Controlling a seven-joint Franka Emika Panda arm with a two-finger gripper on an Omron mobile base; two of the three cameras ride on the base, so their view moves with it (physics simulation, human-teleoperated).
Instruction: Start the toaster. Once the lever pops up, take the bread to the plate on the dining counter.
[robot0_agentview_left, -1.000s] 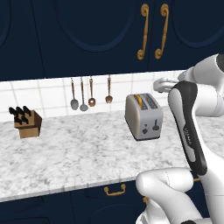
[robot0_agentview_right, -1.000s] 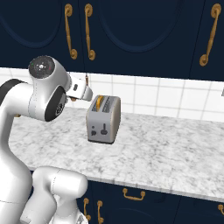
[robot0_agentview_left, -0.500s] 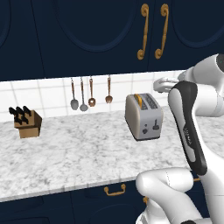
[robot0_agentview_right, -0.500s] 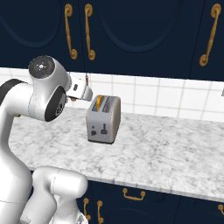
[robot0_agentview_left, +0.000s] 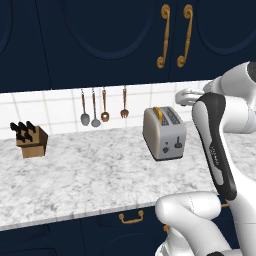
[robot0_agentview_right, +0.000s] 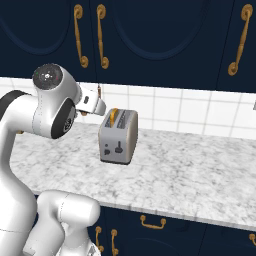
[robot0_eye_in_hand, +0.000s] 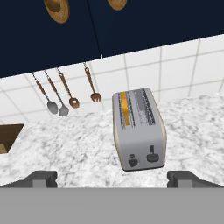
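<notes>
Overhead, tool released above toaster

Tool (robot0_eye_in_hand: 112, 177) hovered with its tips spread wide, holding nothing. Toaster (robot0_agentview_left: 164, 133) stood upright on the marbled worktop (robot0_agentview_left: 90, 175), bread (robot0_eye_in_hand: 125, 109) sitting in one slot, lever (robot0_eye_in_hand: 152, 156) on the near end panel.

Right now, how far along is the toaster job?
Nothing looks done yet. The bread sits in one slot of the toaster, and the lever on its end panel is untouched. In hand: the open hand hangs apart from the toaster, holding nothing. Left: press the lever, wait for it to pop, then carry the bread to the plate.
</notes>
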